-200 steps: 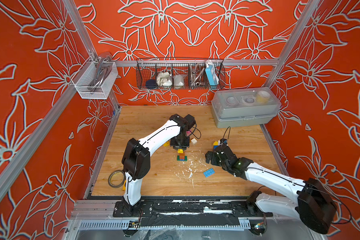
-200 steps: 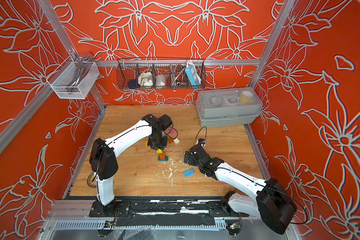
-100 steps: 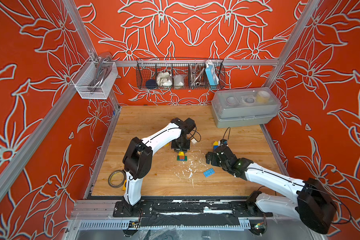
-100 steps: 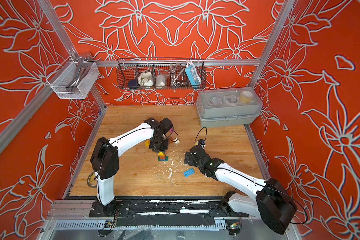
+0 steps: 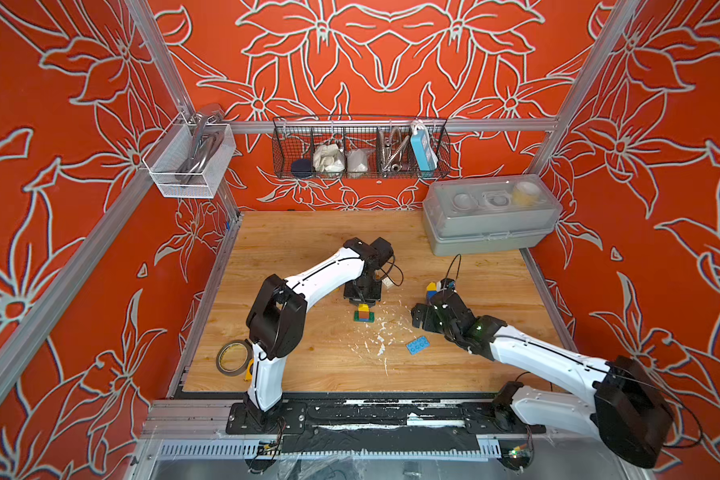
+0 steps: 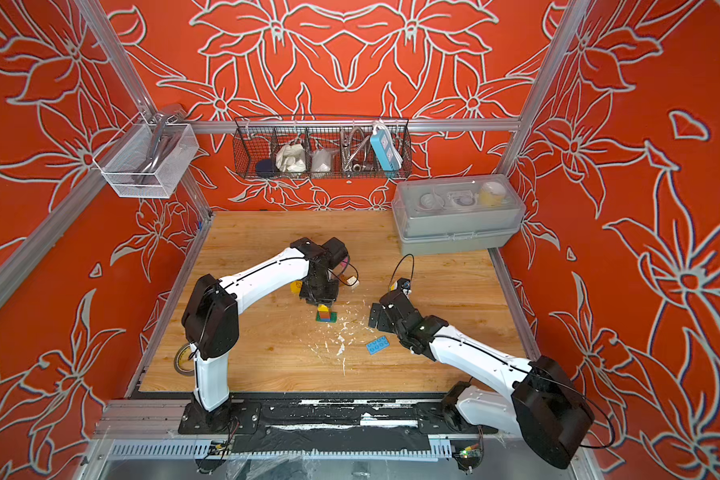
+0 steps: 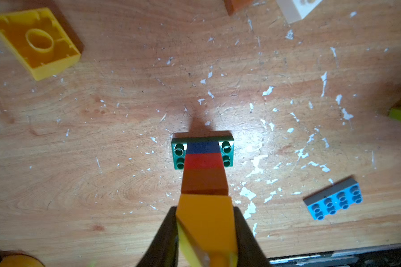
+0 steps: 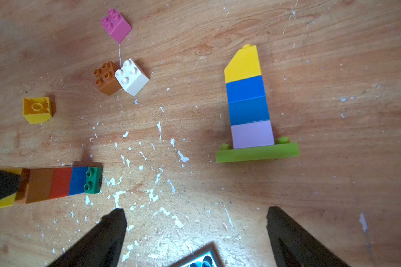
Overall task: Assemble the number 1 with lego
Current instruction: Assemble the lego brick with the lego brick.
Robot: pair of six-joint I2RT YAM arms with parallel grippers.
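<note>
A lego stack stands mid-table on a green plate: blue, red and brown bricks, with a yellow sloped brick on top. My left gripper is shut on that yellow brick, and both top views show it above the stack. A second stack on a lime plate has lilac, blue and yellow bricks. My right gripper hovers open and empty over bare wood, with a light blue plate just by it. Loose yellow, brown, white and pink bricks lie nearby.
A tape roll lies at the front left of the table. A grey lidded box fills the back right corner. A wire basket and a white mesh basket hang on the walls. White flecks dot the wood.
My left gripper has come slightly lower and nearer, onto the top of the stack. The right arm has stayed still.
</note>
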